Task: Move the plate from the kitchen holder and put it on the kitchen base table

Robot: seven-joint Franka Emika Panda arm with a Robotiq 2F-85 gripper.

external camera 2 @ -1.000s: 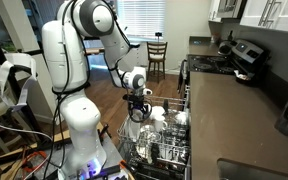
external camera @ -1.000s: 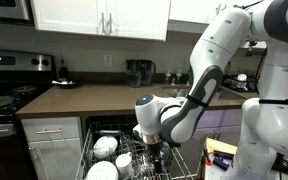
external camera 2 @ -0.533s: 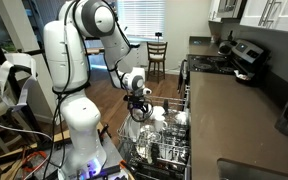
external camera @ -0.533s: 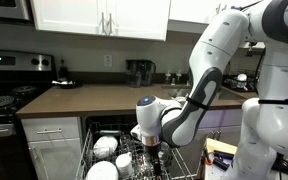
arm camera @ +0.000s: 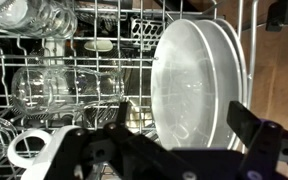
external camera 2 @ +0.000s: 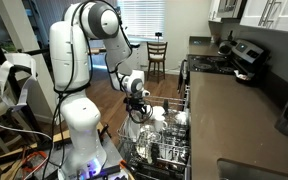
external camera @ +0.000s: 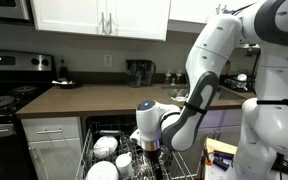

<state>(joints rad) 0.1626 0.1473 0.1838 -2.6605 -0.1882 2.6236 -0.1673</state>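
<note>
- Fingers (arm camera: pixel 260 137) stand spread wide and grasp nothing; in both exterior views the arm holds them low over the pulled-out rack (external camera 2: pixel 156 152).
- Plate (arm camera: pixel 194 85) stands on edge in the rack, just ahead of the fingers and nearer the right-hand one in the wrist view, not yet touched.
- Surface (external camera: pixel 94 98), where the plate must end up, lies well above and behind the fingers, so the job has barely begun.
- First risk, in my judgement: a second white plate sits nested right behind the front one. Fingers closing across both rims could lift two, or drag the back one half out and drop it.
- Second risk: a glazed rim gives little grip. A pinch taken too close to the edge could let the plate slide or swing once it leaves the wires.
- Third risk: pulling at a slant instead of straight up could jam the plate between the upright wires and jolt the whole rack.
- Fourth risk: glasses (arm camera: pixel 46 85) lie just beside the left-hand finger in the wrist view; a sideways correction could knock them.
- Last risk: on the way up, the plate could strike the front edge of the surface if swung across too early.
</note>
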